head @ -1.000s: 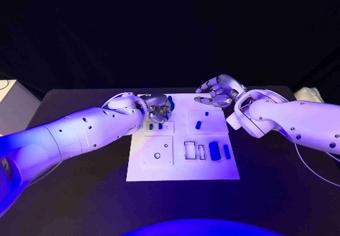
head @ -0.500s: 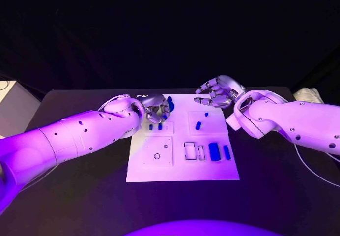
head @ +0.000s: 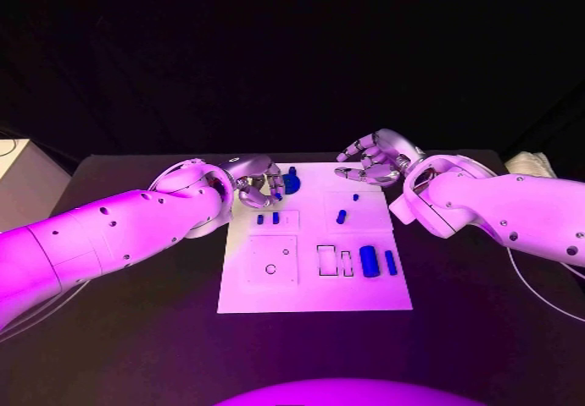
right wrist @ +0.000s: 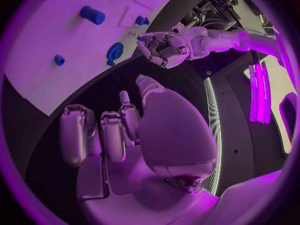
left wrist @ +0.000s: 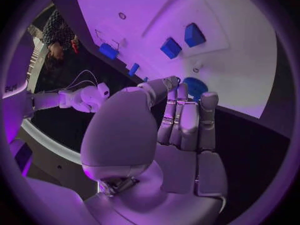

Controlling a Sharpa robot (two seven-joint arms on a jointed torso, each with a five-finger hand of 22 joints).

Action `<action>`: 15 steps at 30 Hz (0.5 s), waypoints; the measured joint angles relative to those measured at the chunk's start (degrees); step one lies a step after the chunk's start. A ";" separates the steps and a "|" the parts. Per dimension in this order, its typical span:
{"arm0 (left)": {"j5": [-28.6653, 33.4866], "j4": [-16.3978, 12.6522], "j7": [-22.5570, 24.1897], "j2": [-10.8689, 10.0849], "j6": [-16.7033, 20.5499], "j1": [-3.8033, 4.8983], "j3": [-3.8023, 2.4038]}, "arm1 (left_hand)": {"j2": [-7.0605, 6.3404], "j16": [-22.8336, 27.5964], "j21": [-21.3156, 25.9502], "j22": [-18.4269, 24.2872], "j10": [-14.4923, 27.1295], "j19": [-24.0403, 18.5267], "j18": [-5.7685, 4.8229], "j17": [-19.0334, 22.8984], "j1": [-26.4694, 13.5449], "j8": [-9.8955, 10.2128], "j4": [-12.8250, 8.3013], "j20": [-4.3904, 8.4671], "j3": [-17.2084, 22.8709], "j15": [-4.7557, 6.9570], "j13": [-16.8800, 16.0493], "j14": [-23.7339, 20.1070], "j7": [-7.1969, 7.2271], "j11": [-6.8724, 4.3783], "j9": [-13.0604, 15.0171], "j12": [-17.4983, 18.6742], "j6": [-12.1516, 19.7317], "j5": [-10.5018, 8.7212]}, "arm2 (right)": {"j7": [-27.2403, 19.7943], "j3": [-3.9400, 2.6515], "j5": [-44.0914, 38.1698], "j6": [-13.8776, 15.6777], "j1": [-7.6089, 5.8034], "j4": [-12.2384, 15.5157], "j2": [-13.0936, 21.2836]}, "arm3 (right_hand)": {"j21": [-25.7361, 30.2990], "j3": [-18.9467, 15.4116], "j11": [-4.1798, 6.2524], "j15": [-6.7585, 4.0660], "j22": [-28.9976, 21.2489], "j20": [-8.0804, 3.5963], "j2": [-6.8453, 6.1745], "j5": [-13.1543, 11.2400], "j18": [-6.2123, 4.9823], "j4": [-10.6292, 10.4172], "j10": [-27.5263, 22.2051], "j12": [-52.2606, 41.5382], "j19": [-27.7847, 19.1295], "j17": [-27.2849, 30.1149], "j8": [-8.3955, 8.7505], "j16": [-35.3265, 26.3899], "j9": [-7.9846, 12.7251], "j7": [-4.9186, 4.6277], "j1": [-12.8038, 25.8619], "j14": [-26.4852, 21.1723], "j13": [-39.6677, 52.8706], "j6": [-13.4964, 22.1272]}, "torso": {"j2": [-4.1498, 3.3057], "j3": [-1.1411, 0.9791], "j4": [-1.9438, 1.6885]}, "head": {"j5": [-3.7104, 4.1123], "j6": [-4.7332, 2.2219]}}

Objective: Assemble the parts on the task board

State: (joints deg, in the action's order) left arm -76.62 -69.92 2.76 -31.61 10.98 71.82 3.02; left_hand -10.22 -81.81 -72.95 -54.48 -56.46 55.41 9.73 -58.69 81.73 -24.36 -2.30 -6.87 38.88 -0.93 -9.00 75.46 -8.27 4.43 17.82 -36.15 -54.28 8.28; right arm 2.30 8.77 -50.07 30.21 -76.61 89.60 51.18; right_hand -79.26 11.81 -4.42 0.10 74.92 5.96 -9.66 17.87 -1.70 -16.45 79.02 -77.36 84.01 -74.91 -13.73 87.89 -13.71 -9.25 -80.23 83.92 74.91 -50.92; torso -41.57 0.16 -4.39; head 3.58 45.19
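Observation:
The white task board (head: pixel 314 292) lies in the middle of the table. My left hand (head: pixel 256 183) hovers over its far left corner, fingers curled together and thumb near their tips, with a small blue part held between them. Just beyond the fingertips (left wrist: pixel 173 81) lies a round blue part (head: pixel 292 180) (left wrist: pixel 195 87). Two small blue parts (head: pixel 267 218) stand just nearer than that hand. My right hand (head: pixel 375 159) hangs at the board's far right edge, its fingers (right wrist: pixel 75 135) loosely bent, apart and holding nothing. Two more small parts (head: pixel 342 216) sit in front of it.
Two longer blue parts (head: pixel 369 260) (head: pixel 390 260) lie at the board's right, beside two rectangular slots (head: pixel 325 259). A small ring (head: pixel 270 269) marks the left square panel. A pale box (head: pixel 24 182) stands off the table's left, and a light object (head: pixel 530 161) at its far right.
My left hand has risen a little and shifted slightly near the board's far left corner. The right hand has stayed where it was.

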 measured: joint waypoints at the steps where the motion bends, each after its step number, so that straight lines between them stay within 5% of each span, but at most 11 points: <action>1: 0.33 -0.24 -0.04 -0.42 -0.22 0.02 -0.05 | 0.00 0.00 0.00 0.00 0.00 0.00 0.00 0.09 0.00 0.00 0.17 0.00 -0.17 0.00 0.07 0.00 0.00 0.00 0.00 0.00 0.00 0.00 | 0.00 0.00 0.00 0.00 0.00 0.01 0.01 | 0.00 0.00 0.00 0.00 0.00 0.00 0.00 0.00 0.00 0.00 0.00 0.00 0.00 0.00 0.00 0.00 0.00 0.00 0.00 0.00 0.00 0.00 | 0.00 0.00 -0.01 | -0.03 -0.03; 15: 1.73 0.96 -1.19 -1.76 -3.37 0.05 -0.17 | -0.07 0.00 0.00 0.01 0.01 0.00 0.00 0.11 -0.06 0.01 0.16 0.00 -0.16 0.00 0.13 0.00 0.00 0.00 0.00 0.03 0.01 0.11 | 0.01 -0.01 0.00 0.00 0.00 0.08 0.19 | 0.00 0.00 0.00 0.00 -0.01 0.00 0.00 0.00 0.00 0.00 0.00 0.00 0.00 0.00 0.00 0.00 0.00 0.00 0.00 0.00 0.00 0.00 | -0.14 0.03 0.11 | -0.42 -0.07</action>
State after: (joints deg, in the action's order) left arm -74.89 -68.96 1.56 -33.37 7.61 71.87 2.85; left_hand -10.29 -81.81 -72.95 -54.46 -56.46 55.40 9.73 -58.58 81.67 -24.36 -2.14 -6.87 38.71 -0.94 -8.86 75.45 -8.27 4.43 17.81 -36.12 -54.27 8.39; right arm 2.31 8.76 -50.07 30.21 -76.61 89.68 51.38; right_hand -79.26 11.81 -4.42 0.10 74.91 5.96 -9.66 17.87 -1.70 -16.45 79.02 -77.36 84.00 -74.91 -13.73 87.89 -13.71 -9.25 -80.23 83.92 74.91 -50.92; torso -41.71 0.19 -4.28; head 3.15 45.12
